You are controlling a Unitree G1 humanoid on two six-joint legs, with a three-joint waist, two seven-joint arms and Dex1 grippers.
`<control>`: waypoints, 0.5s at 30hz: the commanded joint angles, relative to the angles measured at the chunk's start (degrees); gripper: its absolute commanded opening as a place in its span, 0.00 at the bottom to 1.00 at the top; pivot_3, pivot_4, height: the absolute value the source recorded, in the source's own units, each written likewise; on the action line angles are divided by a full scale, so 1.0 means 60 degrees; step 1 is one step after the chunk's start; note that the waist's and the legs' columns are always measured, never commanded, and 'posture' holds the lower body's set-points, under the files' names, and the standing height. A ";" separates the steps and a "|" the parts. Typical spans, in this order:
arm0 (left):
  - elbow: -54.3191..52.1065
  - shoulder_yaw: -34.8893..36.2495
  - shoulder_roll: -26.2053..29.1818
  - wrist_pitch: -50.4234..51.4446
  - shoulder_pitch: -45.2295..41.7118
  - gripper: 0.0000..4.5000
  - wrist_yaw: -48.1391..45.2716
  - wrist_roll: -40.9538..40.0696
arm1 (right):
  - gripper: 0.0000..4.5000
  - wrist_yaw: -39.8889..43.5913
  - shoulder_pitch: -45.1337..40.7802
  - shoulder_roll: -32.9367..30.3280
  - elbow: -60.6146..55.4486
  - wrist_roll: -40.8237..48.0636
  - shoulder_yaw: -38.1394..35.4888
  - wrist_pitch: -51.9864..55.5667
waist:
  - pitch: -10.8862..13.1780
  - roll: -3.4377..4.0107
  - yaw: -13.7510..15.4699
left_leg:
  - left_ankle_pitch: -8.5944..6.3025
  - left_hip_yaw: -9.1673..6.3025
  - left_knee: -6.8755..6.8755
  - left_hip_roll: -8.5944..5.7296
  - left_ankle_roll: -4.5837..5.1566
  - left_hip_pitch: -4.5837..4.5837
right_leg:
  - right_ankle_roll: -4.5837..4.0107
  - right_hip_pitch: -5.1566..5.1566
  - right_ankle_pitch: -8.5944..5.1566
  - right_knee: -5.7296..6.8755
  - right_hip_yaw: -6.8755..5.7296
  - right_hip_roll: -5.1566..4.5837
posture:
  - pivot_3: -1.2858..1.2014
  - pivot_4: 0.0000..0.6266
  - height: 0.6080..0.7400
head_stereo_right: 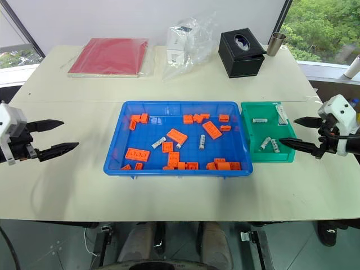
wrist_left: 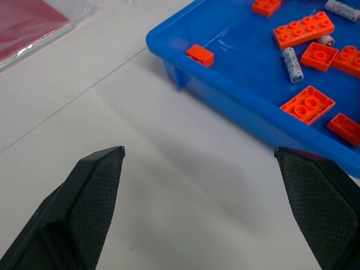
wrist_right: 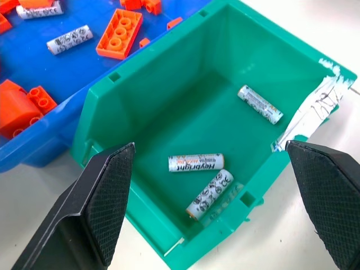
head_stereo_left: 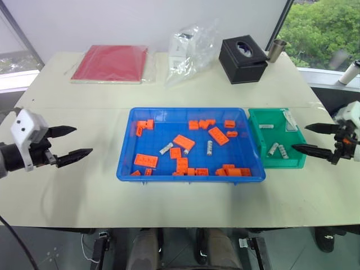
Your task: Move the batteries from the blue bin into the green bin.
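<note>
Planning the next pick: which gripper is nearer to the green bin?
Right. The right gripper hangs open just off the green bin on its outer side; the left gripper hangs open far across the blue bin, over the table.

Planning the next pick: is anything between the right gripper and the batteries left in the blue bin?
Yes: the green bin sits between the open right gripper and the blue bin, where batteries lie among orange bricks.
</note>
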 commanded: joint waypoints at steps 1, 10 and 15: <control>-0.0299 0.0250 0.0103 -0.0126 -0.0147 1.00 0.0146 -0.0015 | 0.98 -0.0068 -0.0059 0.0037 -0.0083 0.0021 -0.0213 -0.0117 | 0.0000 0.0001 0.0000 | 0.0000 0.0004 0.0000 0.0000 0.0000 0.0000 | 0.0000 0.0000 0.0000 0.0000 0.0000 0.0000 | 0.52 0.24 0.97; -0.0095 -0.0040 -0.0051 -0.0131 -0.0594 1.00 0.0670 0.0091 | 0.98 -0.0354 0.0156 0.0164 -0.0342 0.0105 -0.0416 0.0092 | 0.0000 0.0000 0.0001 | 0.0001 0.0008 0.0001 -0.0010 0.0001 0.0001 | 0.0001 0.0001 0.0001 0.0004 0.0001 0.0004 | 0.52 0.24 0.97; -0.0116 0.0059 -0.0090 0.0005 -0.0611 1.00 0.0612 -0.0125 | 0.98 -0.0603 -0.0026 0.0259 -0.0420 0.0176 -0.0384 0.0412 | 0.0000 0.0000 0.0000 | 0.0001 0.0009 0.0003 -0.0013 0.0001 0.0001 | 0.0002 0.0001 0.0002 0.0008 0.0000 0.0007 | 0.52 0.24 0.97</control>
